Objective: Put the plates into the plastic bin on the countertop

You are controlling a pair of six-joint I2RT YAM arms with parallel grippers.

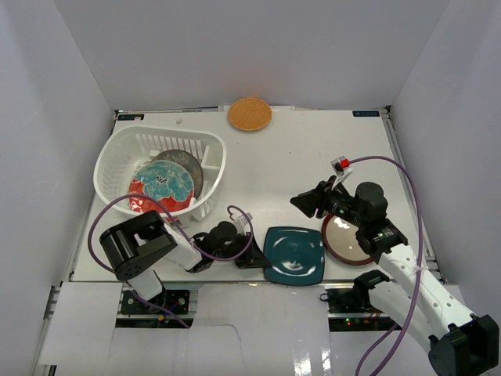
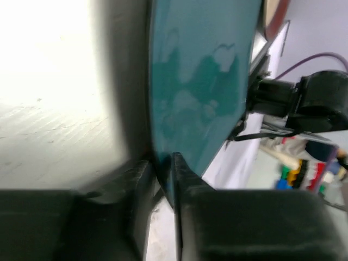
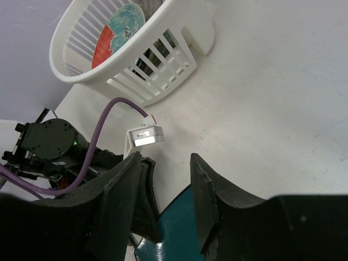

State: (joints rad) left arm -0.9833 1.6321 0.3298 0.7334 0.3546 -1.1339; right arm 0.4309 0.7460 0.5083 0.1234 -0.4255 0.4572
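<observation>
The dark teal square plate [image 1: 295,254] lies at the table's front edge. My left gripper [image 1: 252,261] is shut on its left rim; in the left wrist view the plate [image 2: 201,81] stands edge-on between the fingers [image 2: 187,179]. My right gripper [image 1: 305,202] is open and empty, above the countertop [image 1: 313,157] behind that plate, which shows low in its view [image 3: 182,231]. The maroon-rimmed cream plate [image 1: 344,239] lies under the right arm. The white bin [image 1: 117,157] at the left holds the teal scalloped [image 1: 166,182], red-rimmed [image 1: 139,196] and grey [image 1: 192,163] plates. The orange woven plate [image 1: 250,113] lies at the far edge.
White walls enclose the table on three sides. A purple cable [image 1: 395,168] loops over the right arm, and another [image 1: 102,215] loops over the left arm. The bin also shows in the right wrist view [image 3: 179,46].
</observation>
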